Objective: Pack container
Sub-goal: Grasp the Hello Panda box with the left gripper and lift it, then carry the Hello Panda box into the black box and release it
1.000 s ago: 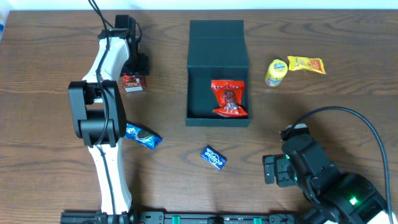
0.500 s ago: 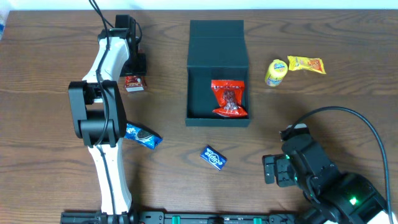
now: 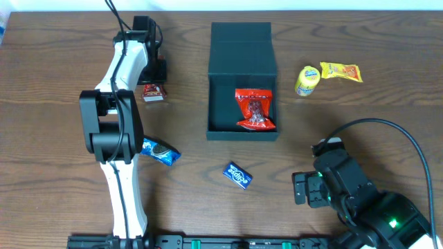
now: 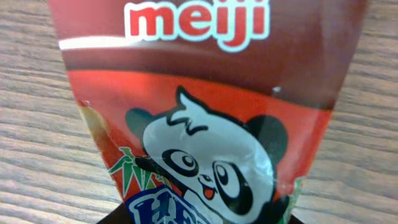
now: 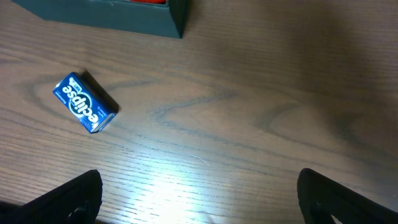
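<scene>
While the left gripper [image 3: 154,81] sits over the Meiji panda snack packet [image 4: 205,124] in the upper left of the overhead frame, the step in hand looks like picking that packet up for the container [image 3: 223,104]. The container stands open in the upper middle, with a red snack packet [image 3: 255,109] lying in its lower right part.

Whether the left jaws have clamped the Meiji packet I cannot tell. It fills the left wrist view and no finger shows clearly. The right gripper [image 5: 199,193], at the lower right of the overhead frame, is spread wide and holds nothing; an Eclipse mint box [image 5: 85,101] lies at the left of its view.

The next move calls for a sure pinch, a lift, a carry rightward over the container's wall, and a release in its free left part.

The Meiji packet's lower print is cut off. From overhead the arm hides the left fingertips. Two yellow snacks [image 3: 308,79] at the upper right are too small to name.
</scene>
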Controlling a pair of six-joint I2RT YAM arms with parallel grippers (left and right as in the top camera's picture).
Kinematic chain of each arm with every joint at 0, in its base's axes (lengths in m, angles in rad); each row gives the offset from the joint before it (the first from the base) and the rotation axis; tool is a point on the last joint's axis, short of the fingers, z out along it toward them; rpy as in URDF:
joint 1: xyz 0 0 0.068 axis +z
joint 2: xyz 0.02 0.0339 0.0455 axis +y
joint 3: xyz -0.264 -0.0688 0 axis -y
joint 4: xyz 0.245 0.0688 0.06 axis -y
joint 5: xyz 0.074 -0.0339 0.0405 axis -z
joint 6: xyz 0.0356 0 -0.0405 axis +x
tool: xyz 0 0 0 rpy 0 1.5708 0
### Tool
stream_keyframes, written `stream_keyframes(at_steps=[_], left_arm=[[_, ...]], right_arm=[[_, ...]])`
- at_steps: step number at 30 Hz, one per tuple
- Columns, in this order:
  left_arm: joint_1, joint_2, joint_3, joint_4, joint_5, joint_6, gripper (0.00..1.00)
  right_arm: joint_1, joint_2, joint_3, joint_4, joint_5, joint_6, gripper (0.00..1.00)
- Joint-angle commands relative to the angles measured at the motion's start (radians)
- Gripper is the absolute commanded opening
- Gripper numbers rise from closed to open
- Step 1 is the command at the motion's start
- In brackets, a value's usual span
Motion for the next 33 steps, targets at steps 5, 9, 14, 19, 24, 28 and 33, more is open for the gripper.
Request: stream_keyframes(at_steps=[5, 9, 14, 19, 24, 28, 33], left_arm=[[-0.02, -0.073, 0.008, -0.037, 0.026, -0.004, 0.34], [-0.032, -0.144, 0.008, -0.069, 0.026, -0.004, 0.33], [-0.063, -0.261, 0.008, -0.108, 0.025, -0.004, 0.3], [-0.123, -0.384, 0.008, -0.163, 0.018, -0.031, 0.31], [-0.242, -0.46, 0.008, -0.233, -0.016, -0.079, 0.28], [-0.361, -0.476, 0.008, -0.268, -0.076, -0.15, 0.27], [-0.504, -0.468, 0.008, -0.275, -0.079, -0.254, 0.27]], right_arm=[[0.006, -0.002, 0.0, 0.0, 0.003, 0.018, 0.99], [0.006, -0.002, 0.0, 0.0, 0.003, 0.018, 0.99], [0.006, -0.002, 0.0, 0.0, 0.003, 0.018, 0.99], [0.006, -0.002, 0.0, 0.0, 0.003, 0.018, 0.99], [0.006, -0.002, 0.0, 0.0, 0.003, 0.018, 0.99], [0.006, -0.002, 0.0, 0.0, 0.003, 0.018, 0.99], [0.006, -0.002, 0.0, 0.0, 0.003, 0.018, 0.99]])
